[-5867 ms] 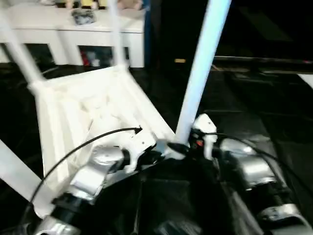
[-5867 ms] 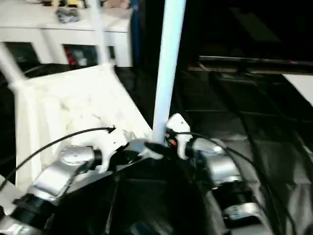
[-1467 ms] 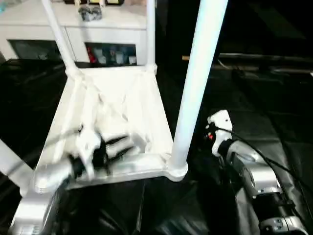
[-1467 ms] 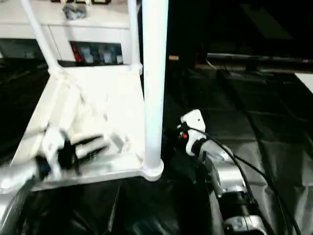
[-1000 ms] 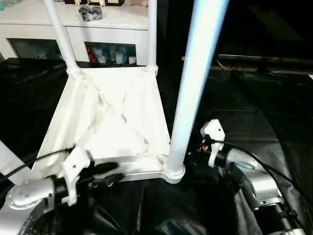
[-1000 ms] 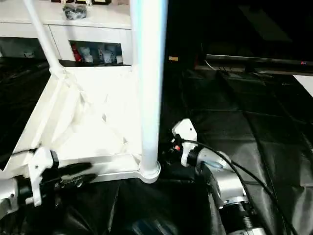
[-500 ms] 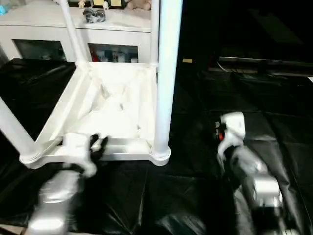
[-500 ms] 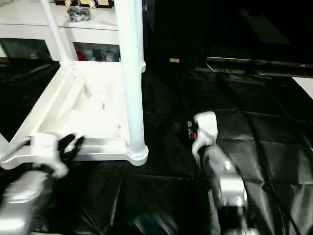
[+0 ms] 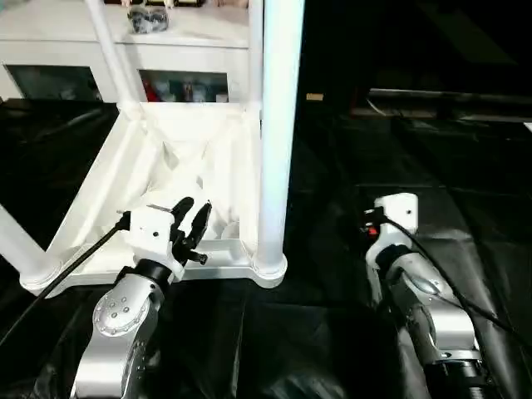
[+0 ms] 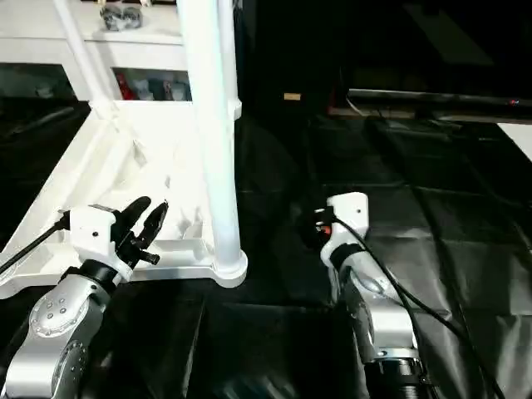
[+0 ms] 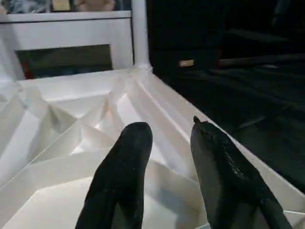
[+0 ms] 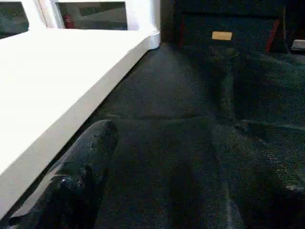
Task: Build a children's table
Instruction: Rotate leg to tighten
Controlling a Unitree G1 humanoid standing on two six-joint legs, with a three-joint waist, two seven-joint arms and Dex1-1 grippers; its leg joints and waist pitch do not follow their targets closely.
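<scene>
Your children's table point(image 9: 191, 166) lies upside down in the left half of the head view, ribbed underside up on the black-covered worktop point(image 9: 432, 166), with legs standing in its corner sockets: the near-right leg point(image 9: 277, 125) rises through the top centre of the frame, two more stand at the far corners near the upper left, and a fourth leaves the frame at the lower left edge. What has just changed is that both of your arms have let go and come back from it. Seconds ago both pincers were crowded at the base of that near-right leg; now the leg stands in its socket with nothing touching it. Your left pincer point(image 9: 191, 223) sits low in the left of the frame, over the near rim of the top, its black fingers point(image 11: 125, 157) parted with a gap between them and nothing held; whether it brushes the rim, you cannot tell. Your right pincer point(image 12: 162, 181) is well apart from the table, on the right of the frame over bare black cover, spread wide and empty. With four legs seated and standing unaided, the assembly looks close to done; judging from here, what probably remains is turning the table onto its feet.
</scene>
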